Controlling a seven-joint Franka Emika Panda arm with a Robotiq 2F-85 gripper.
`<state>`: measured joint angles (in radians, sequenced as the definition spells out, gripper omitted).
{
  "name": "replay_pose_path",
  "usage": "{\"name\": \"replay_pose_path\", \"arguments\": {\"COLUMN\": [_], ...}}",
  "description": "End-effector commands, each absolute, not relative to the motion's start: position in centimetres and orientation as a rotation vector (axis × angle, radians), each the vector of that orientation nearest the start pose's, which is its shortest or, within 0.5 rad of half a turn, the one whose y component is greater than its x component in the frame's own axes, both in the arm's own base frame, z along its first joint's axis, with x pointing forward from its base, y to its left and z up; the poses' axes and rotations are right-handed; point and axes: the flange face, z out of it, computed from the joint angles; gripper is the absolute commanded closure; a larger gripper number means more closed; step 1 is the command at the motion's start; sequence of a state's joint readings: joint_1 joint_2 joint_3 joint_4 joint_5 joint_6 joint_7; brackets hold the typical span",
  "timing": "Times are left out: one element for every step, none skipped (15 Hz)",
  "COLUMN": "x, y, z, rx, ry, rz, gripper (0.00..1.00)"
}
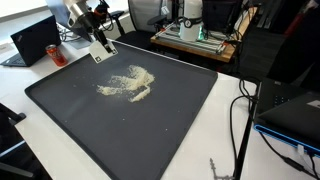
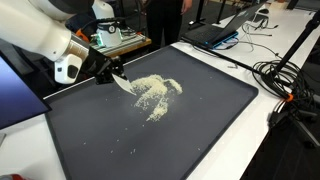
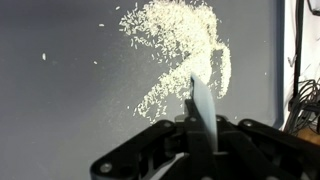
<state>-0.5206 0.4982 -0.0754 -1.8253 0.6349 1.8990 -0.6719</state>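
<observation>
A loose patch of pale grains point(image 1: 128, 83) point(image 2: 155, 92) point(image 3: 172, 40) lies spread on a big dark mat point(image 1: 150, 125) point(image 2: 170, 135). My gripper point(image 1: 95, 38) point(image 2: 100, 68) point(image 3: 200, 128) is shut on a thin white scraper blade point(image 1: 102, 50) point(image 2: 120, 81) point(image 3: 203, 100). The blade points down at a slant towards the mat, at the edge of the grain patch. In the wrist view its tip overlaps the near rim of the grains. A few stray grains point(image 3: 43, 56) lie apart from the patch. Whether the blade touches the mat I cannot tell.
An open laptop point(image 1: 35, 42) sits beyond the mat's corner, and a second laptop point(image 2: 225, 28) lies past its right edge. Black cables point(image 2: 288, 82) point(image 1: 243, 112) trail over the white table beside the mat. A boxy device point(image 1: 195, 32) stands at the back.
</observation>
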Motion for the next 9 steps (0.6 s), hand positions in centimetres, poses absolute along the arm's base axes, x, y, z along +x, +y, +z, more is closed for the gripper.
{"name": "replay_pose_path", "arguments": {"x": [51.6,51.2,50.8,50.2,49.6,48.9,48.1,47.4,46.7], "y": [-28.0,-27.6,-27.4,-27.4,-27.6,-27.9,-28.4,-28.8,-29.3], "z": [26.3,26.6,26.8,26.9,26.8,26.6,26.3,26.0,25.8], "rx": [-2.505,-2.52,-2.531,-2.539,-2.546,-2.549,-2.551,-2.539,-2.517], "ry": [0.311,0.335,0.356,0.391,0.438,0.476,0.51,0.523,0.559], "rz": [-0.022,-0.034,-0.044,-0.061,-0.073,-0.08,-0.096,-0.117,-0.142], "gripper": [0.99,0.99,0.99,0.99,0.99,0.99,0.99,0.99,0.99]}}
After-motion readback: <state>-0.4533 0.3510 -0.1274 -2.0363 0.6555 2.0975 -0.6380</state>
